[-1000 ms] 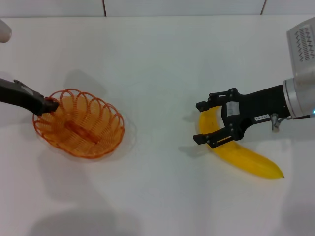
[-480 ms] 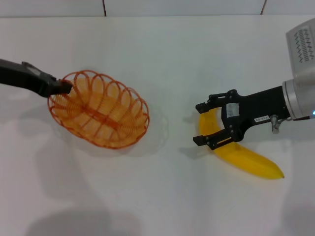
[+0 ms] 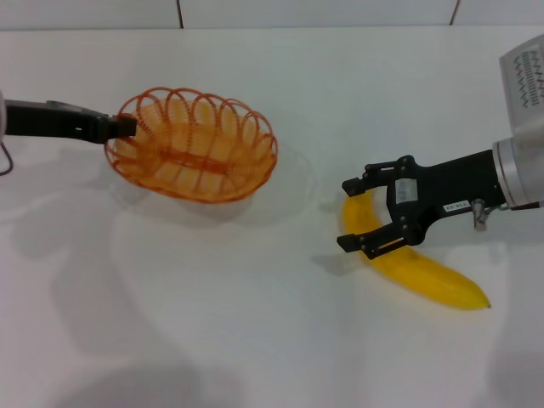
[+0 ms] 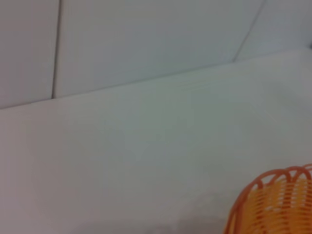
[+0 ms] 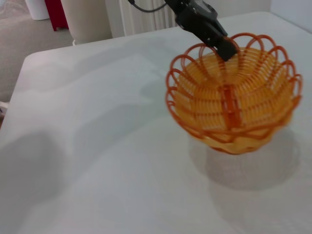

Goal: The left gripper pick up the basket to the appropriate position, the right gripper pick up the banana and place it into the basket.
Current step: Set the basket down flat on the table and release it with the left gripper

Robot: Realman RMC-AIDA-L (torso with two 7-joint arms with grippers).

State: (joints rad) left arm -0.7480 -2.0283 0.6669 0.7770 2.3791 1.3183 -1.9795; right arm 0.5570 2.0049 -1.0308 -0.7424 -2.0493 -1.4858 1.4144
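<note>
So the left gripper (image 3: 119, 127), the black 2-fingered claw on the black arm, is pinching the looped rim of the shallow oval orange wire basket (image 3: 197, 144) and carrying it tilted above the white surface (image 3: 255, 340), with the basket's shadow sitting apart underneath in the right wrist view. The big smooth bright yellow plastic-looking banana (image 3: 421, 274) is lying on the surface well off to the basket's right-hand side, nearer the robot. The right gripper (image 3: 355, 214), the black claw with the little white label on the silver-grey arm, is hanging spread wide over the banana's upper end, both fingers reaching across it, not closing on it yet.

What's worrying me: that rim hold is on just 1 edge of the basket, so I'm guessing it could swing or slip out, or land crooked when it's set down. Also the banana is looking longer than the basket, so a sloppy drop could tip it over the rim or nudge the light basket away.

Hard to see: the left gripper's fingertips are blending into the wire, the left wrist view is catching only a sliver of basket rim, and the banana's upper part is partly hiding behind the right gripper.
</note>
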